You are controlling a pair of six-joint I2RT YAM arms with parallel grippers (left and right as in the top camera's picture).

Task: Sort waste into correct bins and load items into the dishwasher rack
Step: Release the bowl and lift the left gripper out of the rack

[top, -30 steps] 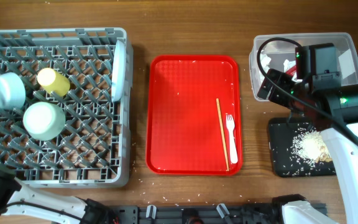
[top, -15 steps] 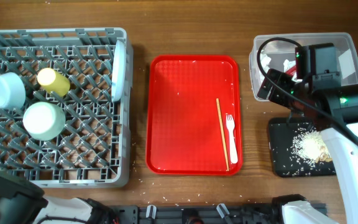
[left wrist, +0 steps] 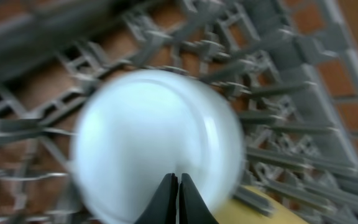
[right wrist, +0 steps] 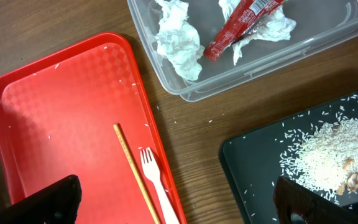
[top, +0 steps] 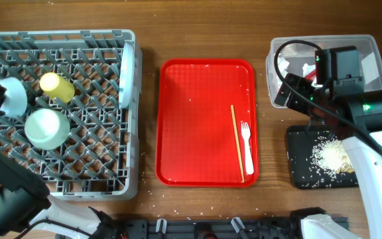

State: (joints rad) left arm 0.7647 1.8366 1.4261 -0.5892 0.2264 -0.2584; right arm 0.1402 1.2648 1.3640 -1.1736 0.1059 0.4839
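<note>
Rack (top: 58, 34) held the plate (top: 126, 73), both bowls (top: 46, 128) and the cup (top: 57, 87). Red tray (top: 197, 119) carried only the fork (top: 247, 147) and chopstick (top: 237, 143), side by side. Tub (top: 370, 46) had the tissue (right wrist: 178, 38) and wrapper (right wrist: 241, 28), black tray (top: 300, 159) the rice (top: 329, 154) (waste looked done). Left gripper (left wrist: 178, 196) was pinched closed, empty, over a bowl. Right gripper (right wrist: 176, 199) was spread wide, empty. Next probably needs a low, narrow pinch on the fork.

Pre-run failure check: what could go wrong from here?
The left gripper is shut over a pale bowl in the rack, and its wrist view is blurred; it might bump the bowl or the yellow cup beside it.
The fork and chopstick lie flat and close together on the red tray; picking one could drag the other.
</note>
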